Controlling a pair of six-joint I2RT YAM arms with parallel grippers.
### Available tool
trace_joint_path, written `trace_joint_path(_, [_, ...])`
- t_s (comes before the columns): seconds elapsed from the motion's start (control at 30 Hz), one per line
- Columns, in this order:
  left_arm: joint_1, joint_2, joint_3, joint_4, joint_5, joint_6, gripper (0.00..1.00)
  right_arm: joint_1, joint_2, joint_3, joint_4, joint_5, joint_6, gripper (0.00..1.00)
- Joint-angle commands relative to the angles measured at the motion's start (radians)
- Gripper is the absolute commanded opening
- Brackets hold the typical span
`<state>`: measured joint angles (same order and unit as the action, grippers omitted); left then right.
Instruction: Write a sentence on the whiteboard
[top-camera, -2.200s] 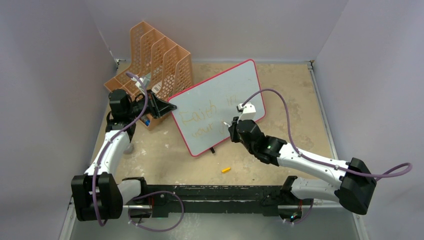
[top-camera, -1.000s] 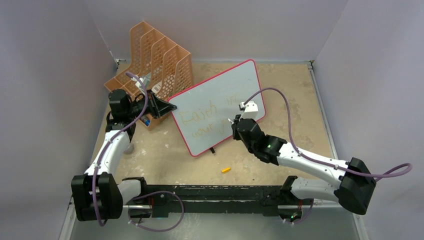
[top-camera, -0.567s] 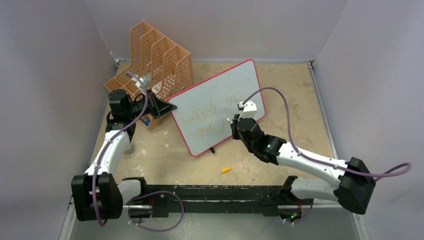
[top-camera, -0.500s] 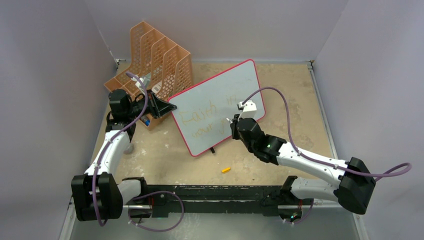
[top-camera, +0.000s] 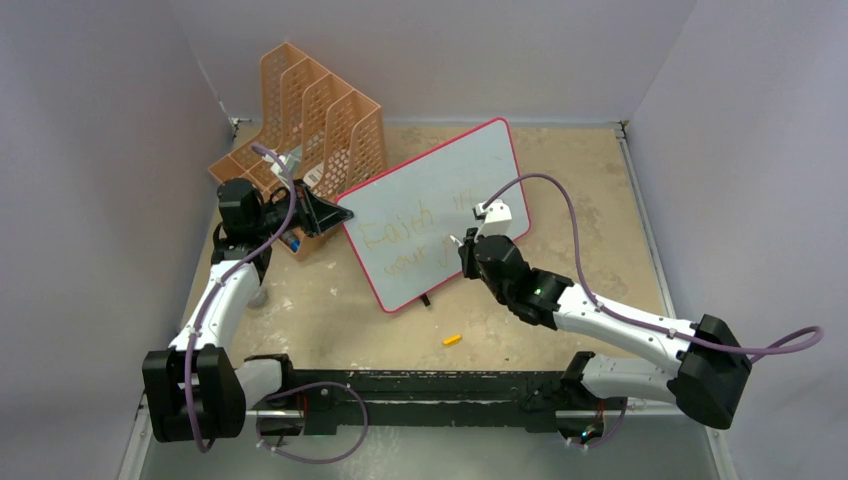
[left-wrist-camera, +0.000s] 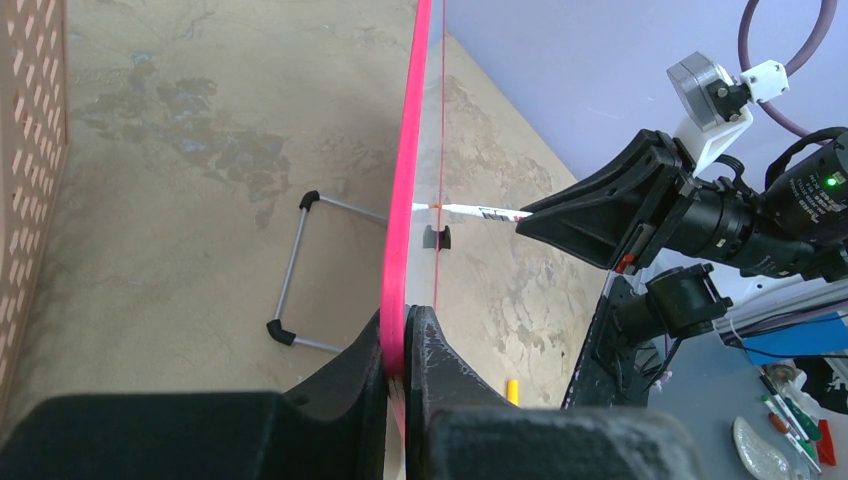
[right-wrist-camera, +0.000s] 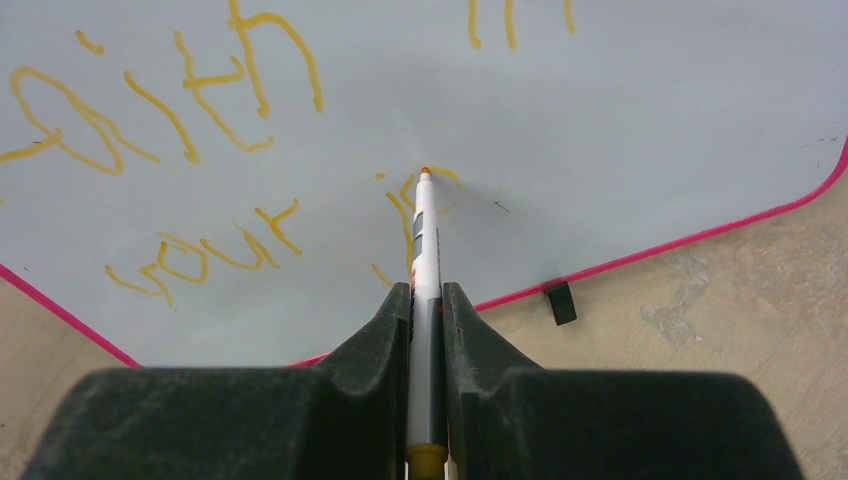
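Note:
The whiteboard with its pink-red frame stands tilted on the table. My left gripper is shut on the whiteboard's left edge, one finger on each face. The sentence is in yellow-orange strokes: an upper line, and below it "your" with a partly drawn letter. My right gripper is shut on a white marker. The marker's orange tip touches the whiteboard face at that partly drawn letter. In the top view the right gripper sits at the lower line's right end, and the sentence shows faintly.
An orange perforated file rack stands behind the left gripper. A small yellow cap lies on the table in front of the board. The board's wire stand is behind it, and a black foot sits at its lower edge.
My right gripper with the marker has barely moved. The left gripper and the board have stayed put.

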<state>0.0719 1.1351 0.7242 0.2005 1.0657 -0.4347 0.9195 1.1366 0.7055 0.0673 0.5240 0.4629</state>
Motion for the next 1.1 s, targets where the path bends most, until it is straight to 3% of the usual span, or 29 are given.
trace_joint_path(0.0, [0.008, 0.005, 0.029, 0.033, -0.015, 0.074, 0.00, -0.004, 0.000, 0.042, 0.047, -0.048, -0.009, 0.00])
trace_joint_path(0.63, [0.008, 0.002, 0.029, 0.026, -0.023, 0.078, 0.00, -0.004, -0.053, 0.034, -0.010, -0.068, -0.015, 0.00])
trace_joint_path(0.87, [0.008, 0.002, 0.032, 0.021, -0.027, 0.082, 0.00, -0.008, -0.108, 0.012, -0.057, 0.058, 0.010, 0.00])
trace_joint_path(1.07, [0.008, 0.003, 0.032, 0.019, -0.026, 0.082, 0.00, -0.045, -0.104, -0.003, -0.044, 0.058, 0.000, 0.00])
